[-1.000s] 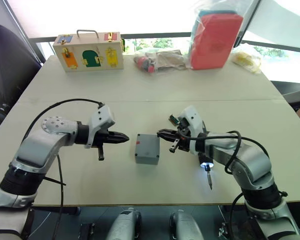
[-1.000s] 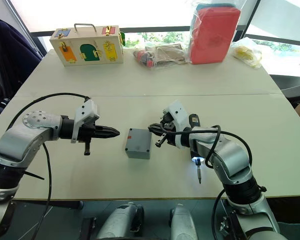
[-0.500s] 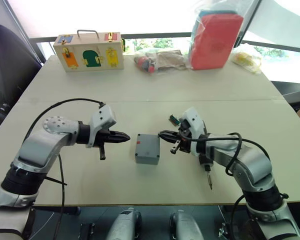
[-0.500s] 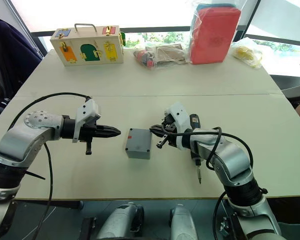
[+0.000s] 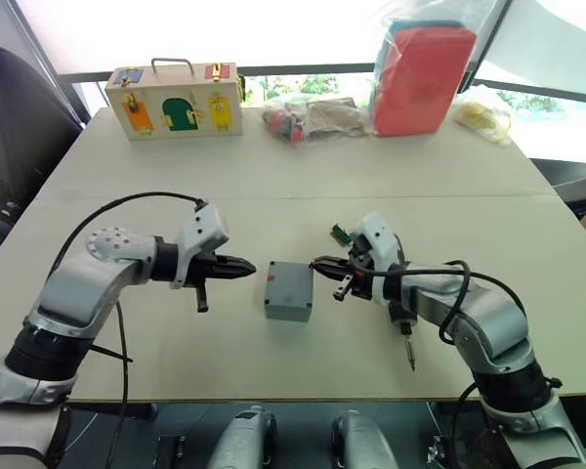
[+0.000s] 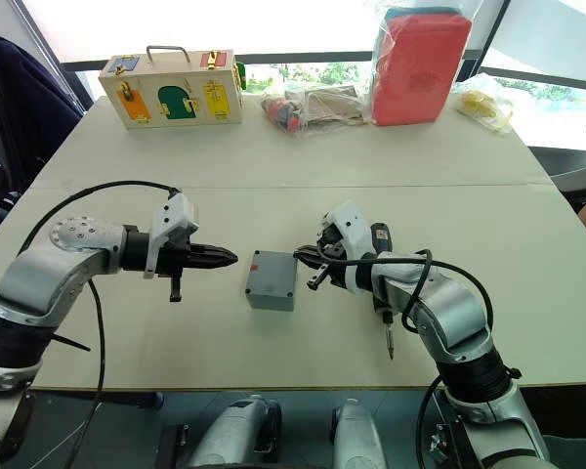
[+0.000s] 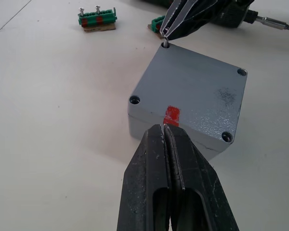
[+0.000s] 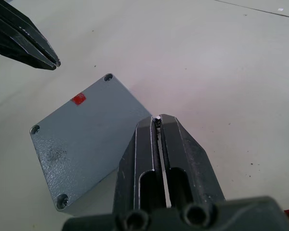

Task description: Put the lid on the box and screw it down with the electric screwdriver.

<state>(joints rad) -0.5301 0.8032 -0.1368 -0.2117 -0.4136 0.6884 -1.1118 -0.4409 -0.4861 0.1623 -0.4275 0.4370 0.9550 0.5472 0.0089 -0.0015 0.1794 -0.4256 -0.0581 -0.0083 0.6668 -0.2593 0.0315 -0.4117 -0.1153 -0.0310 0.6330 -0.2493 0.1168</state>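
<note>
Since a moment ago, the little white light on the electric screwdriver (image 5: 402, 330) has gone out, and my left pincer (image 5: 246, 269) has hardly moved. Nothing else has moved much.

The lid (image 5: 289, 283) already sits flat on top of the box, in the middle of the table (image 5: 273, 205), with its red mark on the side facing my left pincer. That part looks done.

My left pincer is pressed together and holds nothing. It points at the box from just beside it. My right pincer (image 5: 317, 264) is pinching a small screw (image 8: 156, 119) and holds it right at one corner hole of the lid.

The other three corners have dark round spots. I cannot tell if screws are in them yet.

The screwdriver lies on the table near my right arm, not in any pincer. I think the screwing is still left to do. A green strip of screws (image 7: 97, 19) waits close by.
</note>
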